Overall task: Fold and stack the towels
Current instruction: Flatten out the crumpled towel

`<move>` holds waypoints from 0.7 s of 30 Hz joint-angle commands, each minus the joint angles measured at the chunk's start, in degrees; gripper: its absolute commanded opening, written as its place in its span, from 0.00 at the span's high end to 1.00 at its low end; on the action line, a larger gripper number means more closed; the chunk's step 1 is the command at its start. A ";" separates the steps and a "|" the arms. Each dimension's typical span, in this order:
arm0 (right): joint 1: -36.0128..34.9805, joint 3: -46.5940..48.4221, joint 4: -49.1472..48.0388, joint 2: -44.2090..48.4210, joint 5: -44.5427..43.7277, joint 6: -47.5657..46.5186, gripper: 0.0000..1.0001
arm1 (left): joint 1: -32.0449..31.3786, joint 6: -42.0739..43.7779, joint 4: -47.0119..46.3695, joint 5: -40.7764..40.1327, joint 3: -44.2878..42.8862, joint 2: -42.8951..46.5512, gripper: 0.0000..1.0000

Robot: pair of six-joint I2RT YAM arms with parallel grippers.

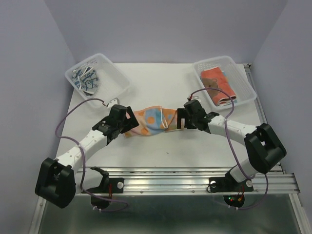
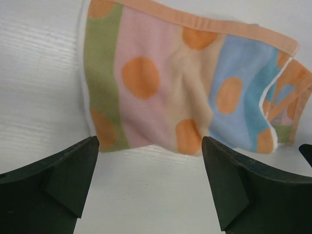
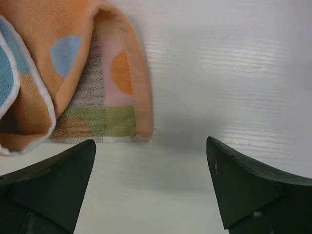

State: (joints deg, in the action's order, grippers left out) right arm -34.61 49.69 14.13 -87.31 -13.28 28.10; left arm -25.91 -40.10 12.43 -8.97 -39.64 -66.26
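A crumpled, loosely folded towel (image 1: 151,122) in orange, blue, pink and green stripes with orange dots lies mid-table between my two grippers. My left gripper (image 1: 127,120) stands open at its left end. In the left wrist view the towel (image 2: 185,83) lies just beyond the open left gripper (image 2: 150,156), with only bare table between the jaws. My right gripper (image 1: 181,120) stands open at the towel's right end. In the right wrist view the towel's folded corner (image 3: 73,73) sits ahead and left of the open right gripper (image 3: 151,156). Neither gripper holds anything.
A clear basket (image 1: 122,82) at the back left holds blue towels with a white pattern (image 1: 85,80). A second clear basket (image 1: 245,83) at the back right holds a folded red-orange towel (image 1: 218,84). A metal rail (image 1: 195,175) runs along the near edge.
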 commanded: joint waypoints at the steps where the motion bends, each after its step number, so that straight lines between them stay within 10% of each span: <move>1: -1.60 3.31 -2.26 0.65 -1.58 -3.57 0.01 | 0.07 -5.67 1.72 -6.65 5.79 8.14 0.01; 21: -3.45 37.65 -2.79 -26.93 2.21 -1.91 0.05 | 9.21 -4.82 -3.63 -8.08 5.71 5.00 0.01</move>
State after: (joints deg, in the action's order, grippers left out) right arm -37.87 80.40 9.76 -110.24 -7.68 23.77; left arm -17.76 -45.95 10.98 -16.10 -32.38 -62.28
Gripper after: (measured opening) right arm 0.985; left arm 0.986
